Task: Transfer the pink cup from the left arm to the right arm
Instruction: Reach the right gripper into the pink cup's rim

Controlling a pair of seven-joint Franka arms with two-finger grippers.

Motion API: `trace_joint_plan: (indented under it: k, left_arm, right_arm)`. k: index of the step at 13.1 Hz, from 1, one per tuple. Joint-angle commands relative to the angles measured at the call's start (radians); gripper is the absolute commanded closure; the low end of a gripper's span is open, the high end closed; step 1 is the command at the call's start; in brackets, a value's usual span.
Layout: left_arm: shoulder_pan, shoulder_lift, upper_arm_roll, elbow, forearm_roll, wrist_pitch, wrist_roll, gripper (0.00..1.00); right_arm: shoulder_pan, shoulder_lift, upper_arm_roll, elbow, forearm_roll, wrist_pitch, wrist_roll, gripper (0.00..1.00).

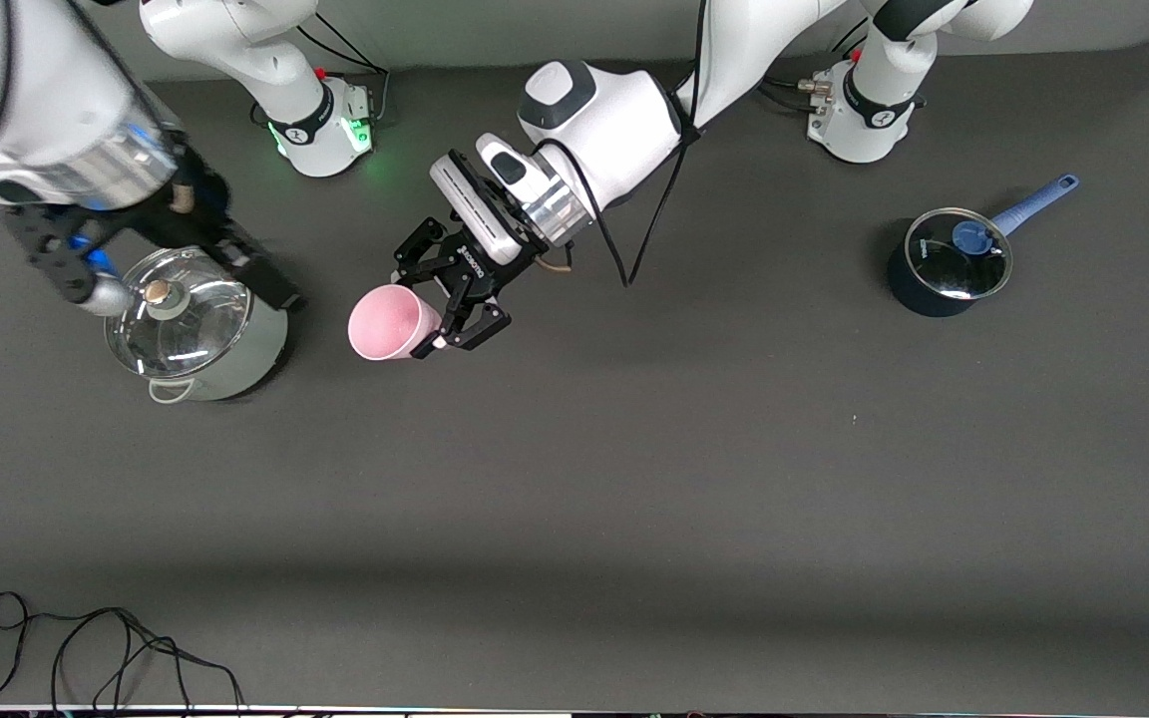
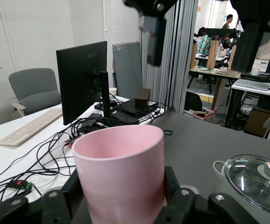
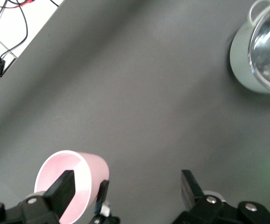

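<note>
My left gripper (image 1: pixel 422 311) is shut on the pink cup (image 1: pixel 385 321) and holds it over the middle of the table, tilted with its mouth toward the right arm's end. In the left wrist view the cup (image 2: pixel 121 177) sits between the black fingers (image 2: pixel 170 186). My right gripper (image 1: pixel 168 267) is open and empty, up over the silver pot, apart from the cup. In the right wrist view its fingers (image 3: pixel 191 186) stand wide apart and the cup (image 3: pixel 86 172) lies below beside one of them. The right gripper also shows open in the left wrist view (image 2: pixel 200 32).
A silver pot with a glass lid (image 1: pixel 195 329) stands toward the right arm's end; it also shows in the left wrist view (image 2: pixel 256 182) and the right wrist view (image 3: pixel 261 51). A dark blue saucepan (image 1: pixel 949 261) stands toward the left arm's end. A black cable (image 1: pixel 86 648) lies at the table's front edge.
</note>
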Motion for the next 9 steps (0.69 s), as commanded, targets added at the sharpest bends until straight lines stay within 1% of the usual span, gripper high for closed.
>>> trace_joint_plan:
  k: [1,2,6,7,9]
  left_arm:
    - [-0.019,-0.001,0.014,0.014,0.005,0.014,-0.024,1.00]
    - [-0.019,-0.001,0.014,0.014,0.005,0.014,-0.024,1.00]
    - [-0.019,-0.001,0.014,0.014,0.005,0.014,-0.024,1.00]
    - [-0.019,0.001,0.014,0.014,0.005,0.014,-0.022,1.00]
    - [-0.019,0.002,0.014,0.025,0.005,0.014,-0.024,1.00]
  right_arm:
    - [0.019,0.041,-0.003,0.052,0.007,-0.003,0.087,0.00]
    - [0.019,0.041,0.009,0.051,0.014,0.001,0.092,0.00]
    - [0.019,0.061,0.009,0.048,0.086,0.003,0.102,0.00]
    - [0.018,0.074,0.009,0.048,0.106,0.005,0.102,0.00]
    - [0.018,0.105,0.009,0.048,0.116,0.005,0.101,0.00]
